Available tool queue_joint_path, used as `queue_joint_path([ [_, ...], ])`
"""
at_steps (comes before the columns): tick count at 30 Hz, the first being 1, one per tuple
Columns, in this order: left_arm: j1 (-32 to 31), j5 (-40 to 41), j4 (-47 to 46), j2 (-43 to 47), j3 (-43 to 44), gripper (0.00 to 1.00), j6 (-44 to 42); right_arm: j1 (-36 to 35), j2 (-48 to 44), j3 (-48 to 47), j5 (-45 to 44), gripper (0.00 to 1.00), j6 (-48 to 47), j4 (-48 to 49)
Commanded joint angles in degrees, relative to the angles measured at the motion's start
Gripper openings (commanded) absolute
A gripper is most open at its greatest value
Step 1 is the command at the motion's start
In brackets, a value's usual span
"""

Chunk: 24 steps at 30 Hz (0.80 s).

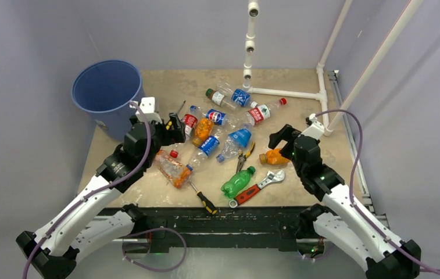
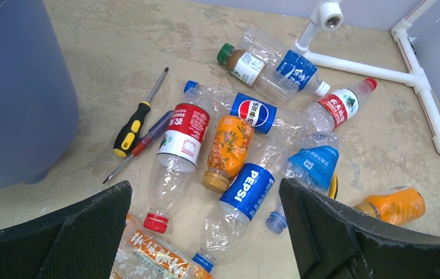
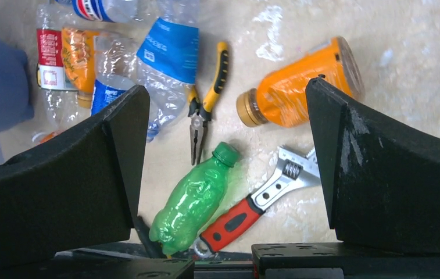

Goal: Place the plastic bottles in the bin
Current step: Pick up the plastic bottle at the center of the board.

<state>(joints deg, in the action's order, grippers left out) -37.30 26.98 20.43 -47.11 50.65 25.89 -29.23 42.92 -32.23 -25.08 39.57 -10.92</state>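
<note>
Grey walls closed round a beige counter (image 1: 165, 78) littered with bottles and hand tools. Left fingers (image 2: 66, 232) stood wide apart with nothing between them, poised over the heap. A clear red-labelled bottle (image 2: 176, 145), an orange bottle (image 2: 227, 151) and a Pepsi bottle (image 2: 243, 195) lay side by side just ahead, touching. Right fingers (image 3: 83, 168) were likewise spread and empty, above an orange-labelled bottle; a green bottle (image 3: 193, 200) lay against a red-handled wrench (image 3: 258, 203). Pliers (image 3: 206, 110) lay beyond. Further out, the blue bin (image 1: 104, 87) sat at the far left corner, near the left arm and well apart from the right.

Those clear bottles looked empty, so probably light, thin-walled and slick, apt to cave in or slip out under a squeeze. The labelled middle or the stiffer neck seemed the best hold. Orange-labelled ones would likely be light too.

Only the overhead view showed the bin's open mouth; the left wrist saw just its wall. Only the left wrist showed two screwdrivers (image 2: 127, 133) plainly beside the bin.
</note>
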Motion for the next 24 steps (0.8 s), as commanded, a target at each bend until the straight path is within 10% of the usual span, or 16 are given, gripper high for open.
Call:
queue_joint_path([
  [1, -0.13, -1.24, -1.34, -1.49, -0.29, 0.99, -0.27, 5.41, -3.7, 1.58, -1.35, 0.98, 8.84, -6.54],
  [24, -0.09, -6.32, 0.32, -5.27, 0.93, 0.98, 1.21, 9.96, 14.42, 8.93, 3.76, 0.98, 22.52, 4.41],
])
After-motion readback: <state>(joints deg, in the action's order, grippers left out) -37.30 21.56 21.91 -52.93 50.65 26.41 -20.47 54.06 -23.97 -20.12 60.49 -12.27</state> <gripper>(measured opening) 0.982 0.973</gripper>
